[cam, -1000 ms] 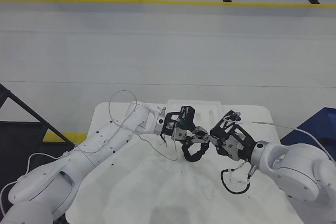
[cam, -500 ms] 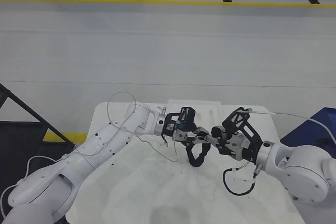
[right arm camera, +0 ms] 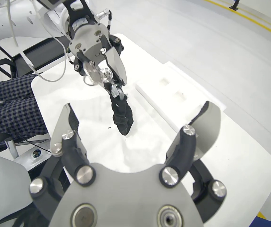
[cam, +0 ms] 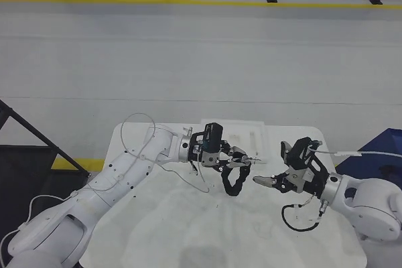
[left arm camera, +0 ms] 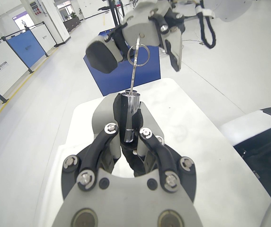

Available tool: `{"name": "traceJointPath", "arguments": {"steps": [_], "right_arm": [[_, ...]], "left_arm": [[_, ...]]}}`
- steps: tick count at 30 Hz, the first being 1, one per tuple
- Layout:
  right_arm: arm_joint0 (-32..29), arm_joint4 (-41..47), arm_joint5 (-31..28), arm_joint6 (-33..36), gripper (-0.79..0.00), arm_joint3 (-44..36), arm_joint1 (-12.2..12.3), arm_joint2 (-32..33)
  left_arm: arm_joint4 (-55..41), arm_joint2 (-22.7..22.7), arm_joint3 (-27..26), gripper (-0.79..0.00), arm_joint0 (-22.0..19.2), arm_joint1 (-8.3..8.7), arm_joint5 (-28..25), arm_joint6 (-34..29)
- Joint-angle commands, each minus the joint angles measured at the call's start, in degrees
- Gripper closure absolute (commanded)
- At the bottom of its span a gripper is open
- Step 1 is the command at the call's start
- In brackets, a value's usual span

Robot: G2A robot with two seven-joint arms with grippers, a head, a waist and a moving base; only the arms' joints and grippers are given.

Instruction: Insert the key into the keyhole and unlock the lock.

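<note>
Hidden between fingers (left arm camera: pixel 99 116) of left gripper (left arm camera: pixel 126 115): lower body of lock (left arm camera: pixel 131 102). Sunk out of sight in keyhole (left arm camera: pixel 132 92): tip of key (left arm camera: pixel 133 76). Blurred, from left wrist: right gripper (left arm camera: pixel 139 60).

Glossy chrome lock (left arm camera: pixel 130 115); shiny metal key (left arm camera: pixel 133 76); matt black cloth sleeve (right arm camera: pixel 122 116).

Both arms angle inward, their claws facing each other a little apart. The left claw (cam: pixel 235 159) is clamped on the lock (left arm camera: pixel 131 112). The right claw (right arm camera: pixel 137 111) has its fingers spread wide.
</note>
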Motion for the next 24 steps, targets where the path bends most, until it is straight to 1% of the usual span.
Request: {"name": "traceJointPath", "arguments": {"steps": [1,4,6,7,9,10,11,12,13,17,24], "right_arm": [[1.49,-0.01,-3.01,-1.09,-0.785,2.68,-0.16,-2.12],[4.05,-0.49,-6.0,-3.04,-0.785,6.01,-0.54,-5.32],[5.48,-0.9,-6.72,-4.25,-0.785,8.0,-0.81,-7.1],[6.15,-1.13,-7.04,-4.76,-0.745,8.83,-0.94,-7.88],[7.28,-1.37,-7.58,-5.69,-0.597,10.24,-1.16,-9.19],[7.74,-1.48,-7.79,-6.17,-0.4,10.75,-1.26,-9.7],[8.06,-1.34,-8.08,-6.77,-0.271,11.18,-1.36,-10.18],[8.37,-1.38,-8.4,-7.13,-0.089,11.58,-1.43,-10.54],[8.62,-1.48,-8.71,-7.32,0.0,11.79,-1.47,-10.86],[9.35,-1.69,-9.91,-7.59,0.0,12.37,-1.55,-11.55],[9.08,-3.3,-10.75,-7.37,0.0,11.7,-1.32,-10.86]], "left_arm": [[0.77,-0.35,-0.64,0.0,0.15,-0.07,0.4,-0.12],[1.0,-0.73,-1.14,0.0,0.26,-0.26,0.29,0.01],[1.1,-0.95,-1.45,0.0,0.31,-0.41,0.2,0.16],[1.09,-1.03,-1.5,0.0,0.38,-0.49,0.08,0.35],[1.16,-1.13,-1.58,0.0,0.51,-0.67,-0.18,0.82],[1.2,-1.17,-1.52,0.0,0.57,-0.75,-0.3,0.97],[1.32,-1.2,-1.44,0.0,0.6,-0.83,-0.44,1.02],[1.41,-1.27,-1.37,0.0,0.63,-0.91,-0.51,1.12],[1.48,-1.34,-1.26,0.0,0.68,-0.99,-0.56,1.23],[1.68,-1.77,-1.05,0.0,0.88,-1.25,-0.74,1.84],[2.23,-2.99,-0.92,0.0,1.47,-1.37,-0.84,3.2]]}}
